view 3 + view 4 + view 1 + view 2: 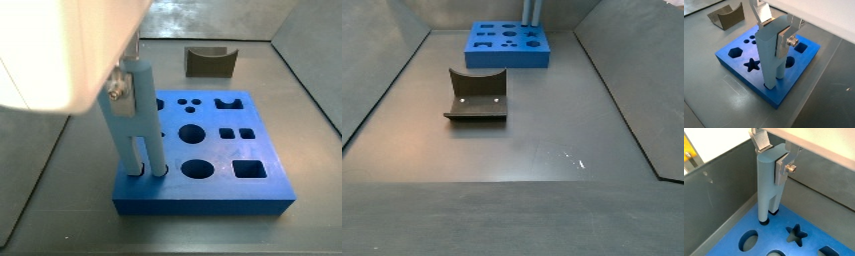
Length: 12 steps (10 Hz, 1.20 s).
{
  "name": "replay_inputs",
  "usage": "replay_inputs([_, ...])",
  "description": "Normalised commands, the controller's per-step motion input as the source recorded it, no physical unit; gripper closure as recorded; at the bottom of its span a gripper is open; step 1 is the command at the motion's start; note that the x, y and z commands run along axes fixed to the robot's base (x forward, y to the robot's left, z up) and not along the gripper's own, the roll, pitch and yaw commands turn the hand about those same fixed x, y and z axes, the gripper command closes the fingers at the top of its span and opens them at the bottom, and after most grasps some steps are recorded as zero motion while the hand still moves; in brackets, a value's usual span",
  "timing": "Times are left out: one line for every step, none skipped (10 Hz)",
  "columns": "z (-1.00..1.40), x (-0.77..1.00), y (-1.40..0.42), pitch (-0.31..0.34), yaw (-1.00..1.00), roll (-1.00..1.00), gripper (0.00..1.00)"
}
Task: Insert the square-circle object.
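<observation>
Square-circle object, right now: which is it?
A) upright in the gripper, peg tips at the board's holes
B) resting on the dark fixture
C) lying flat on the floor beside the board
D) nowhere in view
A: the square-circle object stands upright, the gripper clamped on its upper end, its two peg tips down at holes near an edge of the blue board; how deep they sit cannot be told. The fixture is bare.

the pincer [123,75] holds the square-circle object [139,125] upright, its pegs in the blue board [254,195].
</observation>
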Motion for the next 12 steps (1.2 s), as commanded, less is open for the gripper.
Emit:
replay_inputs([-0.4,0.08,0.0,0.029,0.0,0.07,1.0])
replay_inputs([-0.38,0.19,0.0,0.05,-0.07,0.05,1.0])
replay_inputs([-0.43,0.2,0.0,0.066,-0.09,0.12,1.0])
replay_inputs([-0.43,0.08,0.0,0.061,-0.04,0.17,1.0])
replay_inputs([-0.48,0.0,0.0,0.001,0.0,0.18,1.0])
replay_inputs([-0.45,0.0,0.0,0.0,0.0,0.18,1.0])
replay_inputs([-0.49,0.0,0.0,-0.016,0.17,0.19,1.0])
replay_inputs([-0.47,0.0,0.01,-0.009,0.21,0.18,1.0])
replay_inputs([-0.47,0.0,0.03,-0.014,0.26,0.2,1.0])
replay_inputs([-0.46,0.0,0.01,0.0,0.2,0.17,1.0])
replay_inputs([-0.47,0.0,0.0,0.0,0.02,0.14,1.0])
replay_inputs([-0.46,0.03,0.0,0.006,0.0,0.1,1.0])
